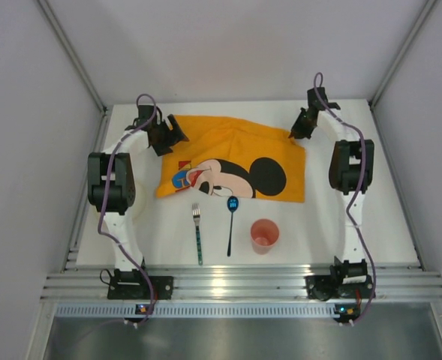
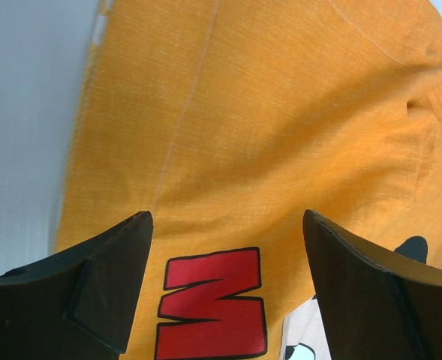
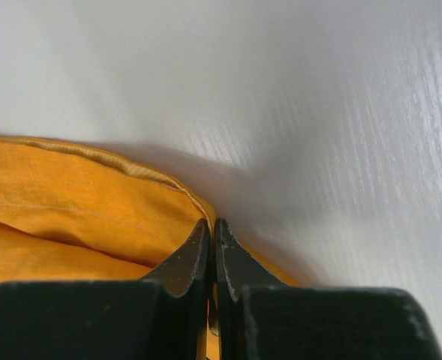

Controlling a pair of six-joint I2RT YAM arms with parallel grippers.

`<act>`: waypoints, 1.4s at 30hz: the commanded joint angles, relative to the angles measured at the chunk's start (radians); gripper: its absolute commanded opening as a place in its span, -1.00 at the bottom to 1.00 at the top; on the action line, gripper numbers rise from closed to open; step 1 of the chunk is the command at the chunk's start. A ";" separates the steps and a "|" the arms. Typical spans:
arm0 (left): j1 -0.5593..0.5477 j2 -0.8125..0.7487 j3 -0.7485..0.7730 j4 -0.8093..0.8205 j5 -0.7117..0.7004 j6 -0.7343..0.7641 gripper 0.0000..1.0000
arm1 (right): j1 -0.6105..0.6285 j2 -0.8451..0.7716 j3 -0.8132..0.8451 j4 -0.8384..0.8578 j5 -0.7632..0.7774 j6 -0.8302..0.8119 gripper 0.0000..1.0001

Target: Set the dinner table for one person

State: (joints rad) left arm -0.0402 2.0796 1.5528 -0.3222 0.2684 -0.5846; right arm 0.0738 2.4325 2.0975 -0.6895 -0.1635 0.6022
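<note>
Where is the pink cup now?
In the top view, the pink cup stands on the white table, right of the spoon, in front of the orange placemat.

Bright diffuse overhead light; sheen on dinner table (image 3: 416, 127); wrist close-ups soft.

Setting: we list a robotics lab cell. Evidence: white panel walls (image 1: 25, 150), aluminium rail (image 1: 236, 285), left arm (image 1: 112, 187) and right arm (image 1: 348, 169) bolted there.

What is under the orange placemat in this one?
Only the white dinner table shows around the orange placemat, which lies on it. Anything beneath is covered by cloth. The right claw is shut on its far corner; the left claw stands open above its left part.
</note>
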 commanded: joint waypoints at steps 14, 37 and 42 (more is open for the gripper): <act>0.005 -0.061 -0.003 -0.006 -0.034 0.006 0.68 | -0.006 -0.073 0.308 0.070 0.012 -0.122 0.99; -0.075 -0.418 -0.292 -0.063 -0.339 0.032 0.96 | 0.185 -0.730 -0.606 -0.013 -0.131 -0.197 0.99; -0.075 -0.634 -0.419 -0.196 -0.489 0.012 0.90 | 0.257 -0.823 -0.700 -0.030 -0.110 -0.213 1.00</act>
State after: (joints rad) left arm -0.1238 1.5600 1.2022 -0.4427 -0.0723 -0.5732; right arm 0.2939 1.7012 1.4460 -0.6872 -0.2756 0.4255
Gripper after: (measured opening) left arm 0.972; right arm 0.996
